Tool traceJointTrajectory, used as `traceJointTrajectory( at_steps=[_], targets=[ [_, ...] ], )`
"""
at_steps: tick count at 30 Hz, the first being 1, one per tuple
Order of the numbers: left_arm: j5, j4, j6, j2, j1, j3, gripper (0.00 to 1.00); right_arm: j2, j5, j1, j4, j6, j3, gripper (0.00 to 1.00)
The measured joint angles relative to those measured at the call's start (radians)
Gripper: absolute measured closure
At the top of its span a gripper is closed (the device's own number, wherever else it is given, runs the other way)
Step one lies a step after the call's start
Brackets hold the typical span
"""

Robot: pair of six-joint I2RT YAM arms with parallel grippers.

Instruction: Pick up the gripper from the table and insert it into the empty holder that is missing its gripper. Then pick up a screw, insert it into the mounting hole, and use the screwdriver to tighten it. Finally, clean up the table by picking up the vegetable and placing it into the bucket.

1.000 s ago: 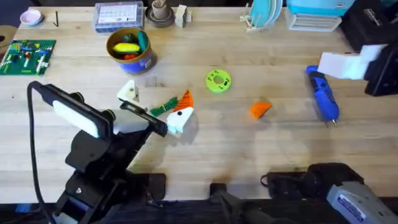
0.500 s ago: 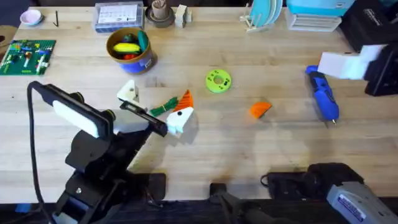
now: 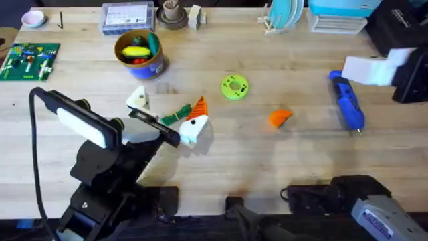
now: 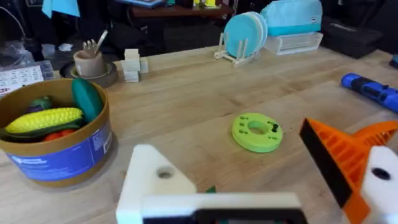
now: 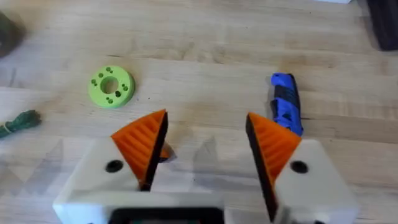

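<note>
Wooden tabletop (image 3: 221, 154) carries your loose orange gripper (image 3: 280, 118), lying between the green disc (image 3: 234, 87) and the blue screwdriver (image 3: 347, 102). It looks light, stiff, ribbed; pinch its flat sides. Your right claw (image 5: 208, 152) stands wide, empty.

I see even, bright overhead light, soft shadows beside the screwdriver (image 3: 347, 102); my left wrist view's foreground is blurred.
</note>
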Motion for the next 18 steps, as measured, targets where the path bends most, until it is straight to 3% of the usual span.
traceJointTrajectory(
  at_steps=[18],
  targets=[
    [0.009,0.001,0.0,0.0,0.0,0.0,0.008,0.0,0.0,0.0,0.0,0.0,0.0,0.179]
  ],
)
